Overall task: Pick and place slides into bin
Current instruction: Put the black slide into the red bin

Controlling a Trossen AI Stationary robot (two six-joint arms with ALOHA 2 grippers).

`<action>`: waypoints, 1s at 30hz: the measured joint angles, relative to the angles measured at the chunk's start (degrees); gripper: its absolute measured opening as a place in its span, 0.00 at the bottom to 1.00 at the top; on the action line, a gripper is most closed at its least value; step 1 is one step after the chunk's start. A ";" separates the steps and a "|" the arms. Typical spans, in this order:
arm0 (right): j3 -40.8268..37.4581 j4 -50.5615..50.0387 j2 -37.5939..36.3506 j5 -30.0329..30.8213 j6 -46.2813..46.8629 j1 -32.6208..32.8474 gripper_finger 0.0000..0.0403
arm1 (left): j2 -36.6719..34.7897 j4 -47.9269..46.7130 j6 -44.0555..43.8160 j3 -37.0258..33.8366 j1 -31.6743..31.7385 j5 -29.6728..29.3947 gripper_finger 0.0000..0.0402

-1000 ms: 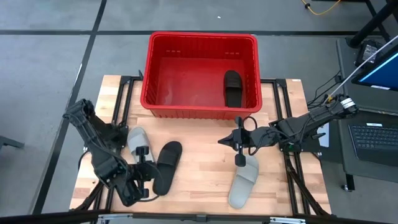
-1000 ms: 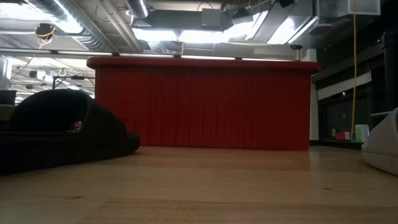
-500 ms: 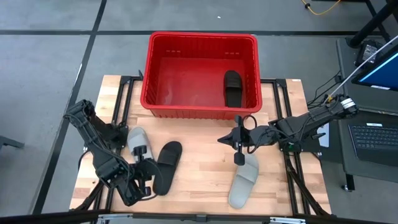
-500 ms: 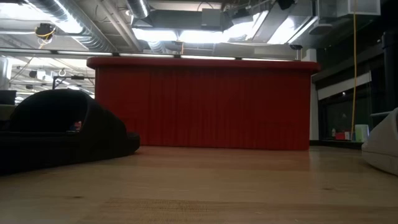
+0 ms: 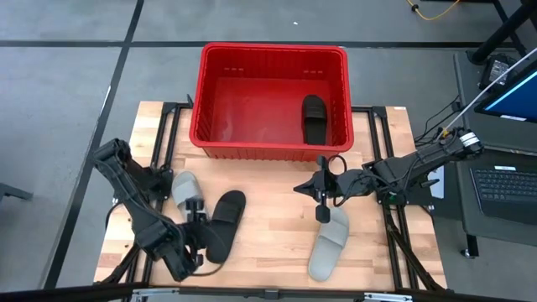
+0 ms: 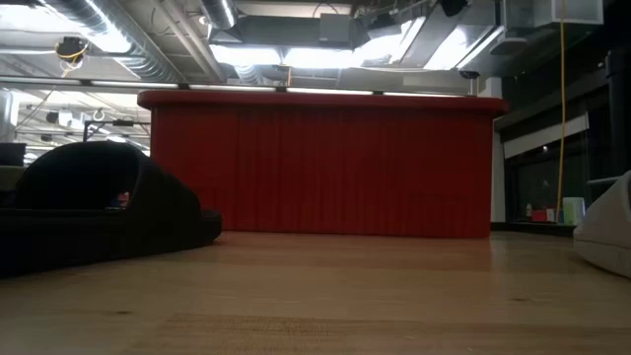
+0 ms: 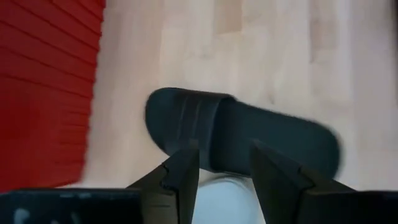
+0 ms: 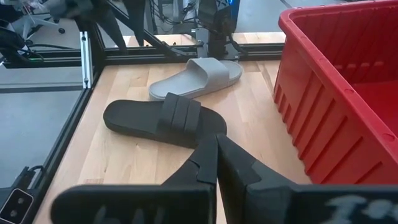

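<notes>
The red bin (image 5: 273, 96) stands at the table's far middle, with one black slide (image 5: 313, 117) lying flat by its right wall. On the table lie a grey slide (image 5: 186, 193), a black slide (image 5: 225, 222) (image 7: 242, 137) beside it, and another grey slide (image 5: 329, 243) toward the right. My left gripper (image 5: 200, 231) (image 7: 224, 155) is open next to the black slide's left side, its fingers over the slide's long edge by the strap. My right gripper (image 5: 322, 210) (image 8: 216, 140) is shut, with nothing in it, at the right grey slide's far end.
Bare wooden tabletop (image 5: 273, 210) lies between the two arms and in front of the bin. The bin's near wall (image 6: 315, 168) fills the middle of the low view. A laptop (image 5: 503, 189) sits beyond the table's right edge.
My left gripper has opened beside the black slide, and its arm has shifted slightly. The slides lie where they were.
</notes>
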 joint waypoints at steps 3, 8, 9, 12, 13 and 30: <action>0.00 0.02 0.00 0.02 -1.17 0.00 0.02 | 3.36 -0.59 0.25 0.00 0.15 -1.79 0.33; 0.00 0.42 0.00 0.02 -2.84 0.00 0.01 | 7.79 -0.61 -1.55 -0.04 0.59 -1.70 0.32; 0.00 0.43 0.00 0.02 -2.86 0.00 0.02 | 8.51 -0.59 -2.44 -0.04 0.57 -1.64 0.32; 0.02 0.43 0.00 0.02 -3.11 0.00 0.02 | 9.68 -0.29 -5.89 -0.04 0.53 -1.44 0.32; 0.02 0.42 0.00 0.02 -3.20 0.00 0.03 | 9.89 0.03 -7.13 -0.04 0.57 -1.39 0.32; 0.02 0.28 0.00 0.02 -4.25 1.54 0.01 | 10.44 8.19 -16.53 -5.77 -0.07 -1.04 0.30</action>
